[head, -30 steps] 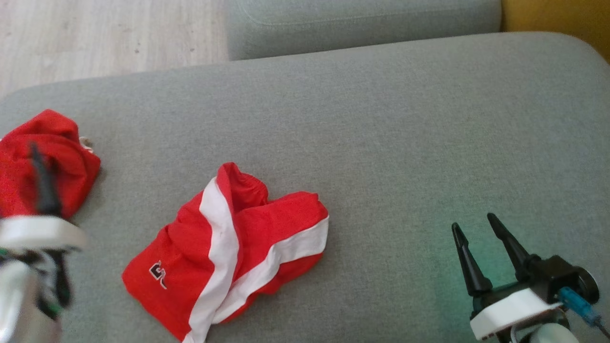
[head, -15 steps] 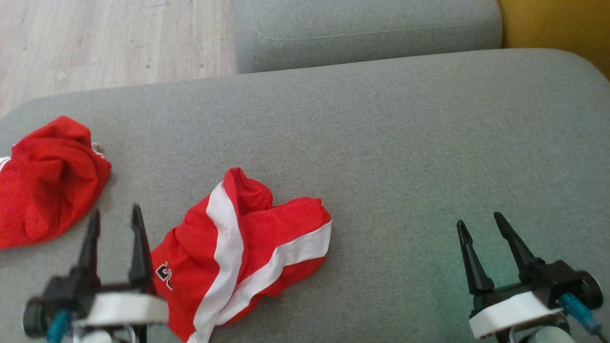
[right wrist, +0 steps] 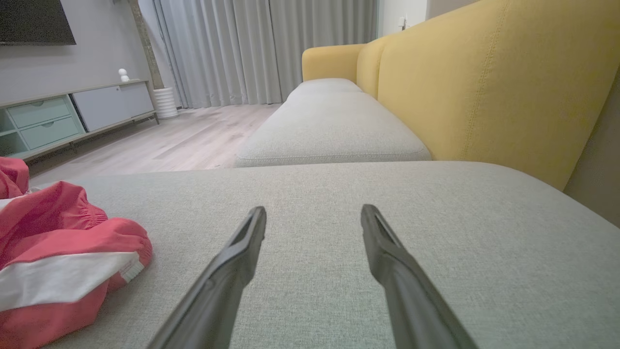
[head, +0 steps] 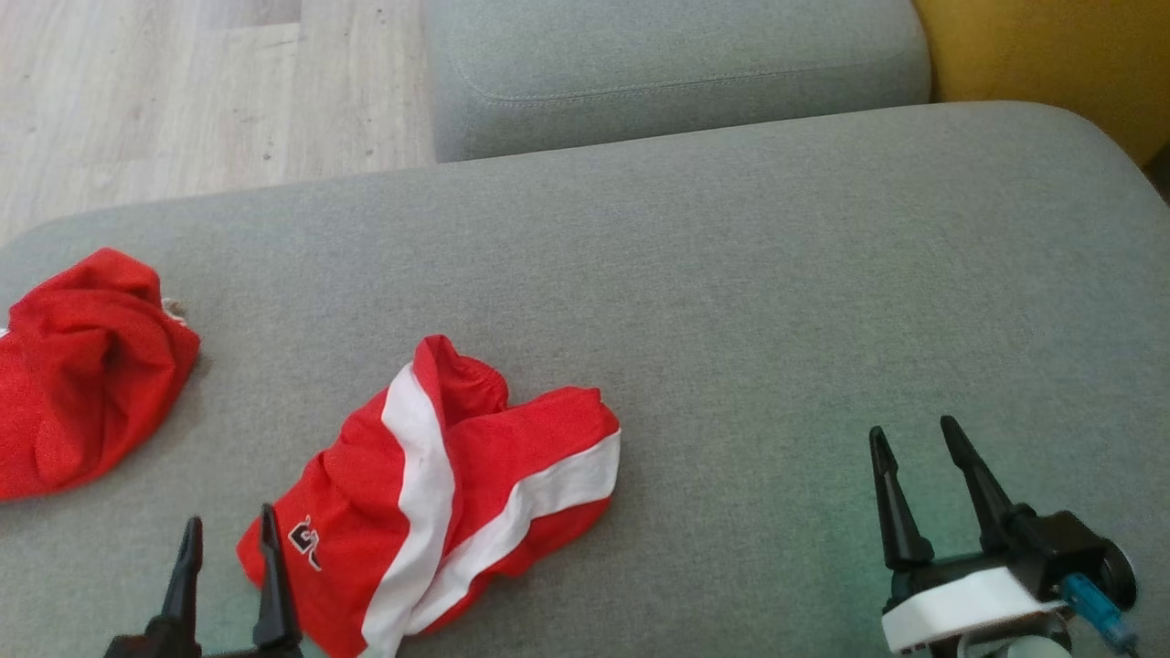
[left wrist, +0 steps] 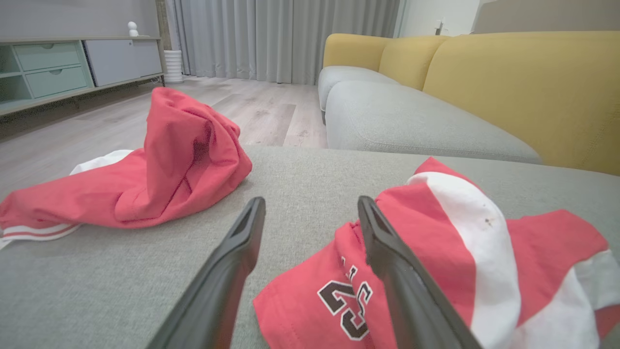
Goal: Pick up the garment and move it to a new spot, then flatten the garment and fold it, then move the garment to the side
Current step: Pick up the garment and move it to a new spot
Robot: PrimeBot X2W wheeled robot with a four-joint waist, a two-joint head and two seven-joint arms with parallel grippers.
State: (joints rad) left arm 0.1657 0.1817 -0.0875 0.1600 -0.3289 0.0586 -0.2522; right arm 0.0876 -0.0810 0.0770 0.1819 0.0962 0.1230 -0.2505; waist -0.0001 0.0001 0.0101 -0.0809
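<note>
Nearest, at 7 o'clock of the head view: left gripper (head: 229, 516), body cut off by the bottom edge, fingers spread wide, nothing between them, one finger just beside the near hem of the red-and-white garment (head: 439, 493); touching or apart, cannot tell. At 5 o'clock: right gripper (head: 914, 428), likewise spread wide and empty, over bare grey cushion (head: 731, 274), well apart from the cloth. Garment itself crumpled on the cushion between 6 and 7 o'clock, lowest fold clipped by the frame, black print too small to read there. At 9 o'clock: second red garment (head: 82, 366), bunched, its left part out of frame. Farther off, at 12 o'clock: another grey cushion (head: 667, 64); at 11 o'clock, wooden floor (head: 183, 91); at 1 o'clock, yellow backrest (head: 1042, 64), cut by the corner.
</note>
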